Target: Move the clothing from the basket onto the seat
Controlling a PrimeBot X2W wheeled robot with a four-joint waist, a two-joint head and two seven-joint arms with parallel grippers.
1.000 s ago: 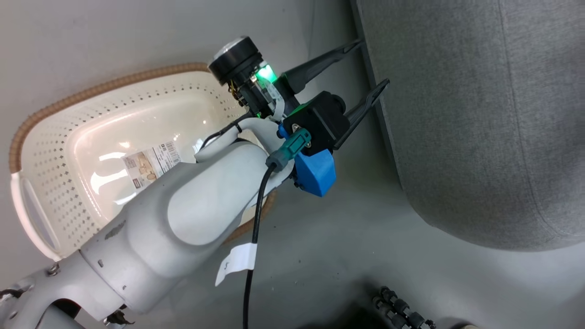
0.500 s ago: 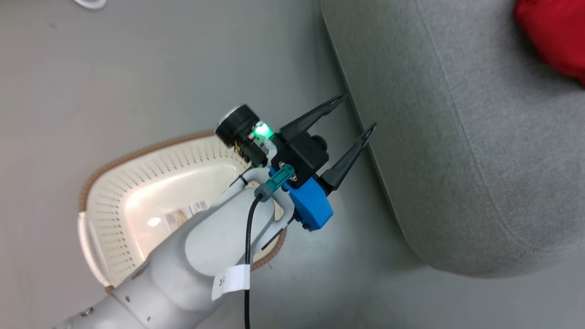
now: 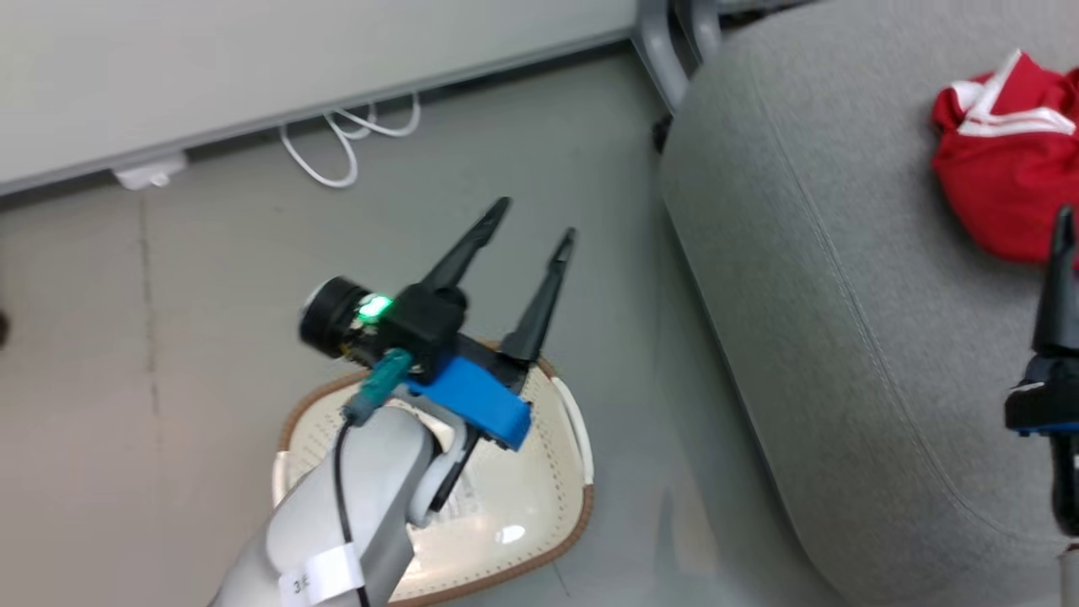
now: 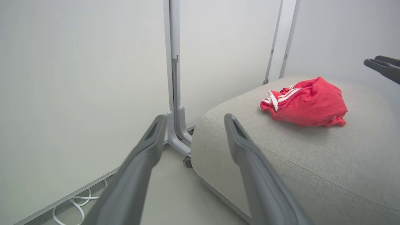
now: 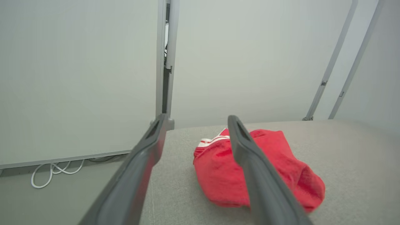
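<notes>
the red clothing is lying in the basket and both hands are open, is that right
Not quite. The red clothing lies on the grey seat, not in the basket; the left wrist view shows it there. The rest holds: the left hand and the right hand are both open.

Grey floor, pale wall

Red clothing on grey seat
</notes>
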